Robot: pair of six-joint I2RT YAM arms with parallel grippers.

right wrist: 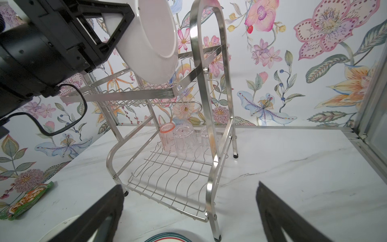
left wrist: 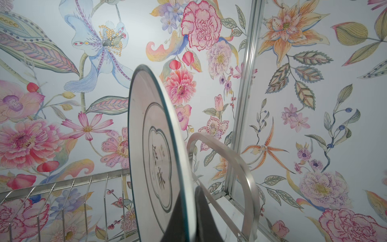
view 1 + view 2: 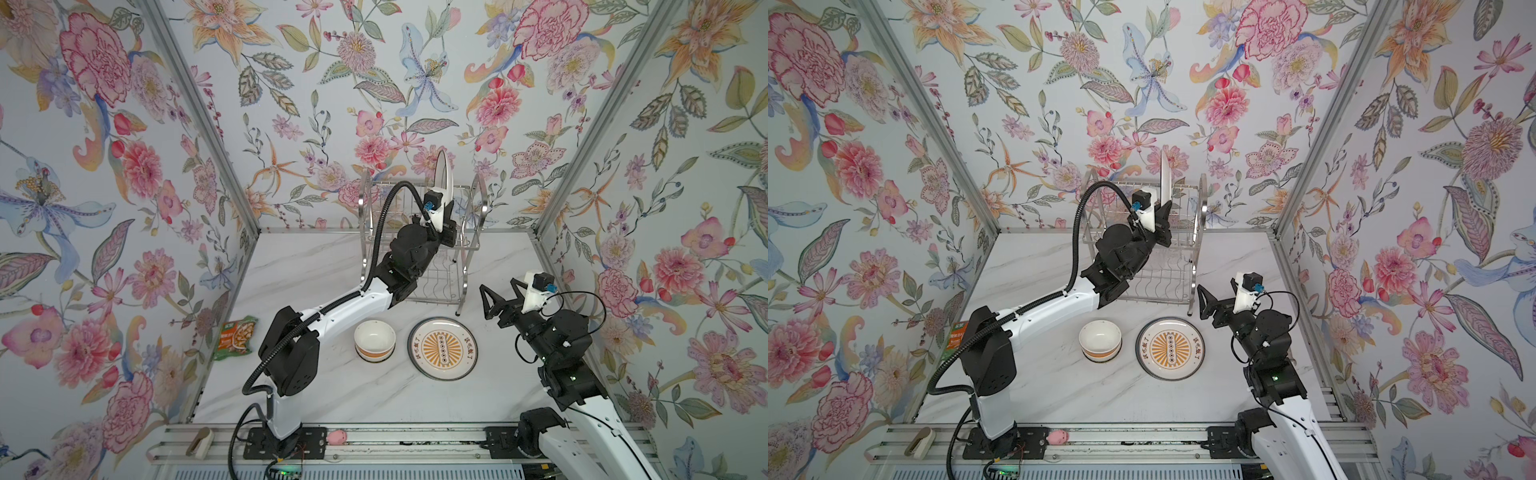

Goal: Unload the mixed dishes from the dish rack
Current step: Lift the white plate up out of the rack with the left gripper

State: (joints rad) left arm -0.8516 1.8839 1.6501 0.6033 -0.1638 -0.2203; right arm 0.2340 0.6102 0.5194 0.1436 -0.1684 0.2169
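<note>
While my left gripper point(image 3: 447, 214) is pinched tight on the lower edge of the dark-rimmed plate point(image 3: 443, 174), that plate stands upright and edge-on above the upper tier of the dish rack point(image 3: 481, 203) in both top views. My left wrist view shows the plate's printed face with dark characters in its centre. My fingers point(image 2: 178, 218) grip it on both sides. I cannot tell whether its lowest rim touches the top shelf.

My right gripper point(image 3: 500, 291) hangs with its jaws spread wide and nothing between them, just beside the rack's right leg and above the surface point(image 3: 332, 270).

At the back of the lower tier stand a pink tumbler point(image 1: 167, 137) and two clear tumblers point(image 1: 185, 142), close together. On the surface in front of the rack sit a cream bowl point(image 3: 374, 338) and, just beside it, the orange sunburst plate point(image 3: 442, 348), lying flat. A food packet point(image 3: 237, 336) lies at the left edge, well apart.
</note>
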